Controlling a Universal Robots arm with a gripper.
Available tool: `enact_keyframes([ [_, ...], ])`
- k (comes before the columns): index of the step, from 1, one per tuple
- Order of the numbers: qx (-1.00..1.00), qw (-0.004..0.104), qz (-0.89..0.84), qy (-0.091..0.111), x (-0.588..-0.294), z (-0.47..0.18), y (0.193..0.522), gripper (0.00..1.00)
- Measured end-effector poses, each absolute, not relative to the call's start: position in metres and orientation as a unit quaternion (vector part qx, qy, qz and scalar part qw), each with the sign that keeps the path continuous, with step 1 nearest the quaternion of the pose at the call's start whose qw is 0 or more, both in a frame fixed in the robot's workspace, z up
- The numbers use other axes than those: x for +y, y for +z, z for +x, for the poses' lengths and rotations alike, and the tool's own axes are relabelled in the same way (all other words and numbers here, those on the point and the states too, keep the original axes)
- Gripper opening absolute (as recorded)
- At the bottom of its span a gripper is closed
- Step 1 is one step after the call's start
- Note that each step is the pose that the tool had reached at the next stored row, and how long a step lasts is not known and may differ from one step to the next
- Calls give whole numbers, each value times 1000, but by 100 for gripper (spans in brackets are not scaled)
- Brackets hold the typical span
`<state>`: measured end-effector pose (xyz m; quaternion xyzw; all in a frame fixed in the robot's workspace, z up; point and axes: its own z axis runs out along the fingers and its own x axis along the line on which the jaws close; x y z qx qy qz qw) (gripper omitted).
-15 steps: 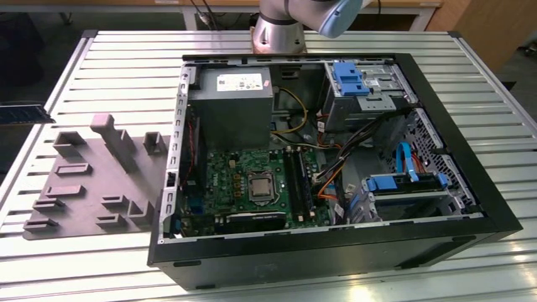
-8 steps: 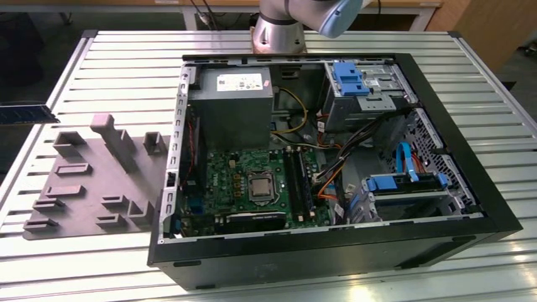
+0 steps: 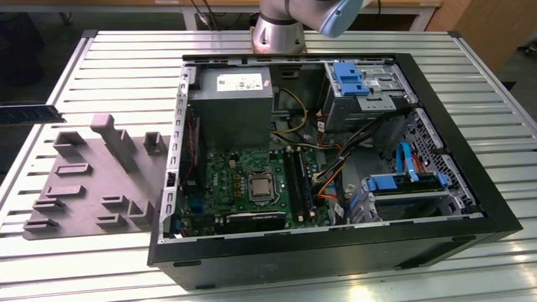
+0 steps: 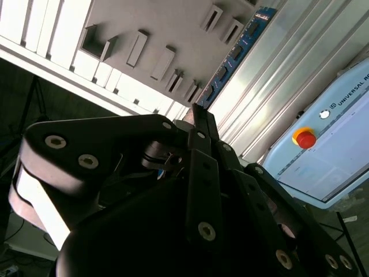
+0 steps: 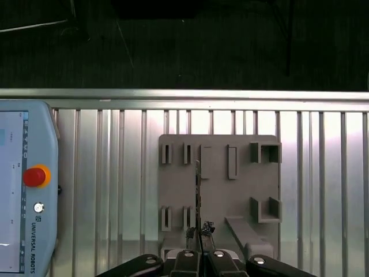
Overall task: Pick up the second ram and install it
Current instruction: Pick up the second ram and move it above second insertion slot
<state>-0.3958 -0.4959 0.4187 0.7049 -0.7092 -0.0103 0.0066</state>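
Observation:
The second ram (image 4: pixel 233 55) is a long thin blue stick with dark chips, and my gripper (image 4: pixel 195 115) is shut on one end of it. In the first wrist view the second ram (image 5: pixel 198 190) shows edge-on, rising from the gripper (image 5: pixel 199 236) and held above the grey fixture plate (image 5: pixel 219 184). In the exterior view the second ram (image 3: pixel 29 114) hangs in the air at the exterior view's left edge, well away from the open computer case (image 3: pixel 327 163). The long black slots (image 3: pixel 298 182) lie on the green motherboard (image 3: pixel 243 182) inside the case.
The case lies open on a slatted metal table (image 3: pixel 126 69), with a grey power-supply box (image 3: pixel 231 107), blue drive brackets (image 3: pixel 348 78) and loose cables inside. A pale blue teach pendant (image 5: pixel 26 190) with a red stop button lies beside the fixture plate. The arm's base (image 3: pixel 281 28) stands behind the case.

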Motion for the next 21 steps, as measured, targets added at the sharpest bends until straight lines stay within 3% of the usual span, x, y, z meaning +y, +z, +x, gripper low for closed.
enact_keyframes([
  [21, -709, 7, 705, -10, -496, -376, 419, 11],
])
